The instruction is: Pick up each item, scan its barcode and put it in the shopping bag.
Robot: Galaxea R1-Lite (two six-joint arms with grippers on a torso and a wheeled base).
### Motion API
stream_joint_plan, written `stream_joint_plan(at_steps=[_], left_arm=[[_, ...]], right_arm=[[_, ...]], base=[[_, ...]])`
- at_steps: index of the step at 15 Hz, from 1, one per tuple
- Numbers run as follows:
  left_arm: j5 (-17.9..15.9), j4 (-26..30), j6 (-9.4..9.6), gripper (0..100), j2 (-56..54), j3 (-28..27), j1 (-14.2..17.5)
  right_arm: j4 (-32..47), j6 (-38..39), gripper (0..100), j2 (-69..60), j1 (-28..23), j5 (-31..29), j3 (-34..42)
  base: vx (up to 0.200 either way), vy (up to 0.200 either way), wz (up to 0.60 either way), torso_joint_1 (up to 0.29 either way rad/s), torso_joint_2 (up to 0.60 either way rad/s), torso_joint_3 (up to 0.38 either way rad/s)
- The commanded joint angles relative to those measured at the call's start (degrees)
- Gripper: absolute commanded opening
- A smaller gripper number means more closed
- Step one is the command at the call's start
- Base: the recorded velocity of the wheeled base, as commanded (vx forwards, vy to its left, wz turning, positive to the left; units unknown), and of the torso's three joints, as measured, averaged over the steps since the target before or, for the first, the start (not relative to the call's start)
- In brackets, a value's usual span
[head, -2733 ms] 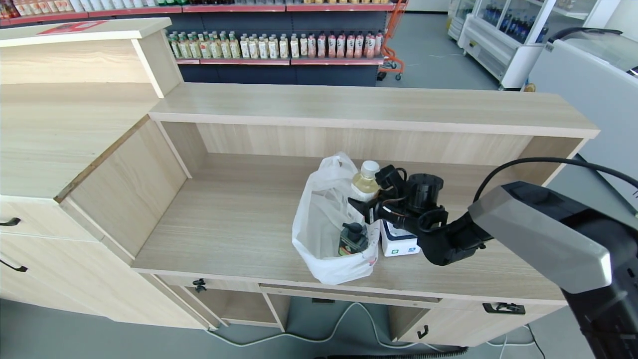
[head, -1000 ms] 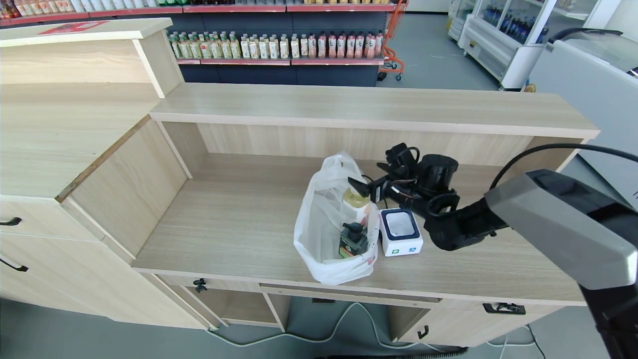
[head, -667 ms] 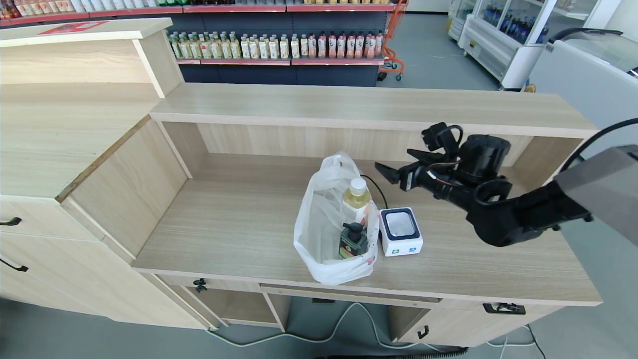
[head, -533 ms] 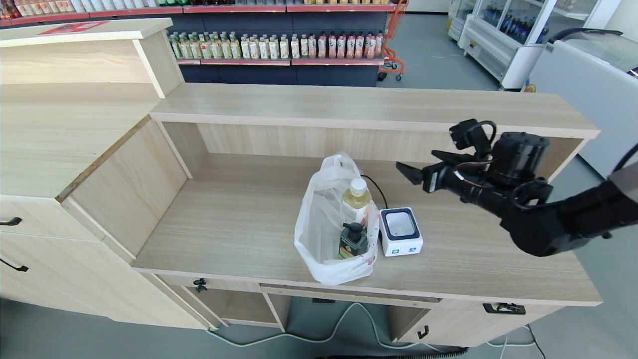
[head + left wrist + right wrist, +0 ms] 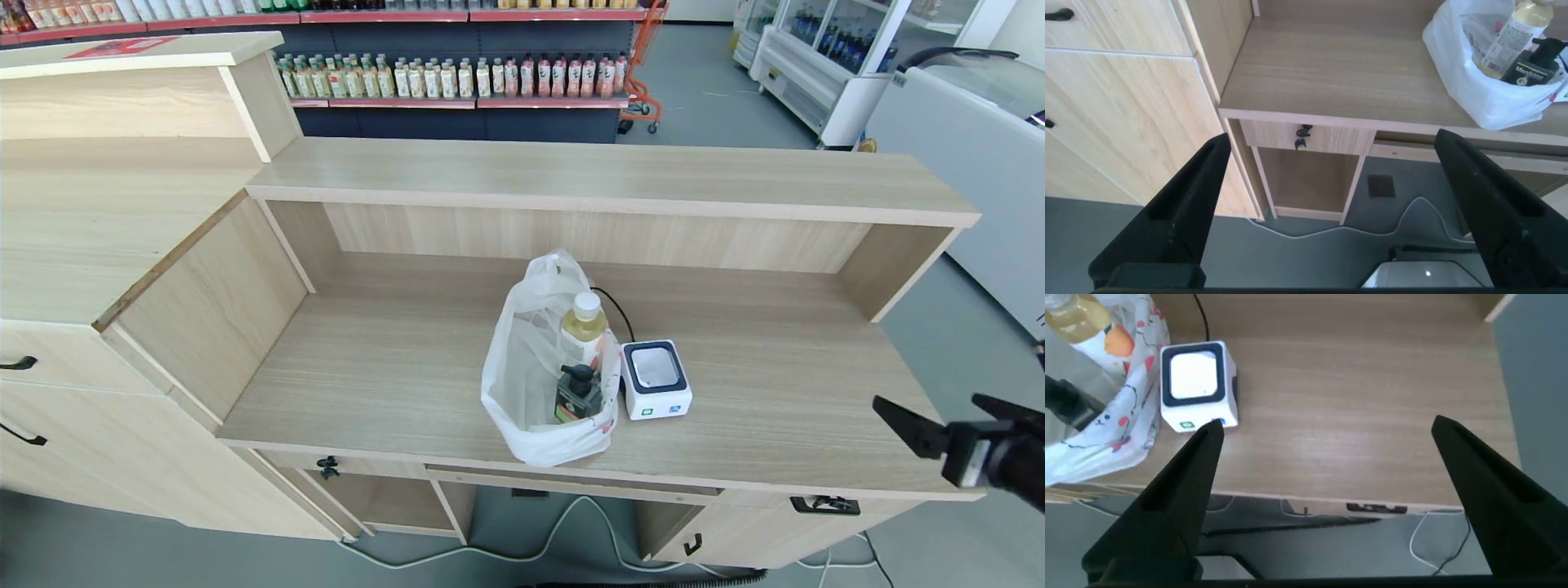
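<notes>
- Off the near right corner of the counter [image 5: 392,367], my right gripper [image 5: 924,398] hangs with its jaws spread wide, holding nothing.
- Higher than the counter top, out before the counter's front, my left gripper [image 5: 1333,137] is likewise spread apart and empty.
- Close to the front edge stands the white shopping bag [image 5: 514,367], mouth up. Inside it I see a dark pump bottle [image 5: 578,392] and, behind that, a tea bottle [image 5: 583,331] with a white cap, both upright.
- Just beside the bag, on its right, sits the white scanner [image 5: 655,380], window up, with its black cable [image 5: 616,306] running back past the bag.
- Far beyond the counter, shop shelves [image 5: 457,75] carry rows of bottles.
</notes>
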Motion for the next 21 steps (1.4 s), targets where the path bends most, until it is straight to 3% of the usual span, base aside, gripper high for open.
stream_joint_plan(at_steps=[1,5,7,10,13,16,21], left_arm=[[-0.04,0.0,-0.09,100,0.06,0.0,0.0],[-0.04,0.0,-0.09,100,0.06,0.0,0.0],[0.05,0.0,-0.09,100,0.06,0.0,0.0],[-0.04,0.0,-0.09,100,0.06,0.0,0.0],[-0.04,0.0,-0.09,100,0.06,0.0,0.0],[0.05,0.0,-0.09,100,0.06,0.0,0.0],[0.05,0.0,-0.09,100,0.06,0.0,0.0]], right_arm=[[6.94,0.19,100,-18.21,-2.81,-1.0,8.64],[29.26,-0.34,100,-41.32,-2.28,-1.35,8.64],[34.27,-0.25,100,-48.88,-3.86,-1.26,8.64],[50.27,-0.17,100,-66.55,-2.54,-1.96,8.64],[54.13,0.19,100,-66.81,-0.08,-8.12,8.64],[55.1,1.94,100,-70.68,4.22,-8.73,8.38],[55.19,3.44,100,-72.08,3.87,-8.82,8.38]], base=[[0.0,0.0,0.0,0.0,0.0,0.0],[0.0,0.0,0.0,0.0,0.0,0.0],[0.0,0.0,0.0,0.0,0.0,0.0],[0.0,0.0,0.0,0.0,0.0,0.0],[0.0,0.0,0.0,0.0,0.0,0.0],[0.0,0.0,0.0,0.0,0.0,0.0],[0.0,0.0,0.0,0.0,0.0,0.0]])
